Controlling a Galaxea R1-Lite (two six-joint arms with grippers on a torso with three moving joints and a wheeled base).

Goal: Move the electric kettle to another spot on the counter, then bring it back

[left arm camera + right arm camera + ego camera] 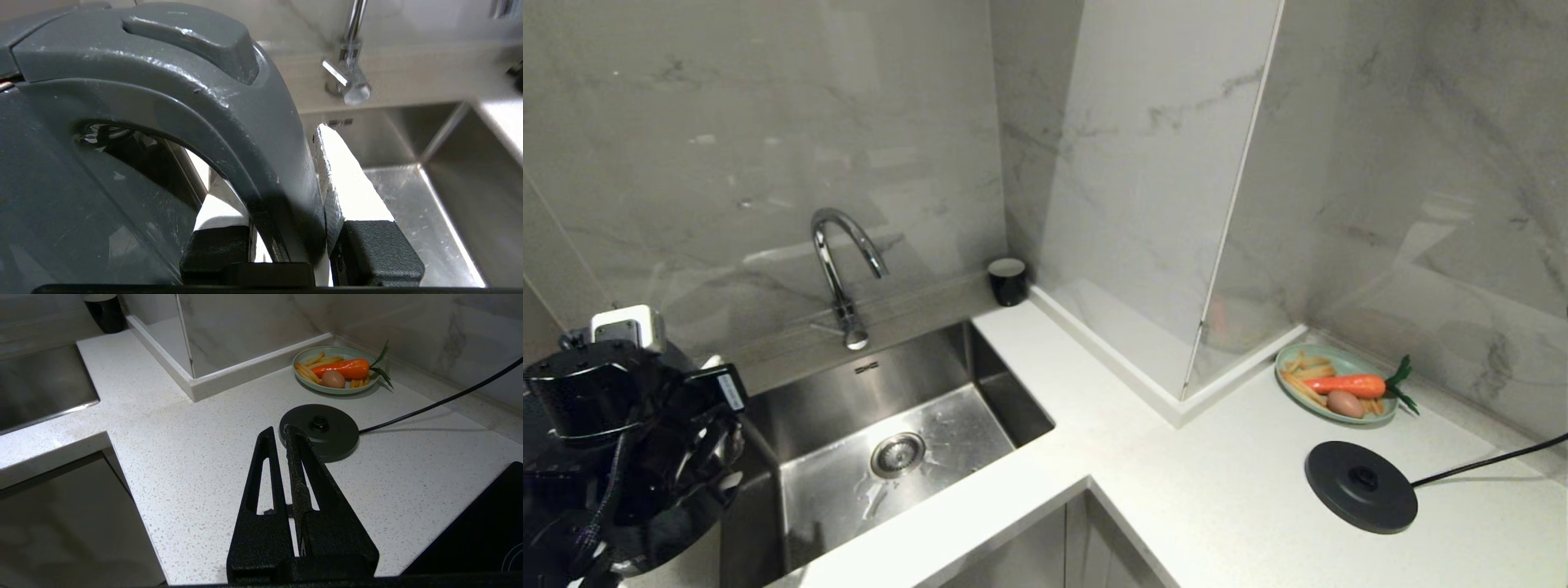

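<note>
Glossy black cylindrical electric kettle (580,400) sits at the far left of the head view, left of the stainless steel sink (980,384), held by its loop handle. In the left wrist view the left hand (286,245) is clamped on that dark handle (261,163), one finger pad (376,249) outside the loop and the other inside it. Whether the kettle's bottom touches the white speckled stone table (1217,490) cannot be told.

Flat round black corded base disc (1361,487) lies bare on the table, well apart from the kettle, near the pale green plate (1290,388) carrying an orange carrot (1347,385), an egg and fries.

Right hand (282,435) hangs above the table near the base disc, its fingers pressed together with nothing between them.

Small black cup (1008,282) stands in the corner behind the sink, right of the chrome tap (837,269).
</note>
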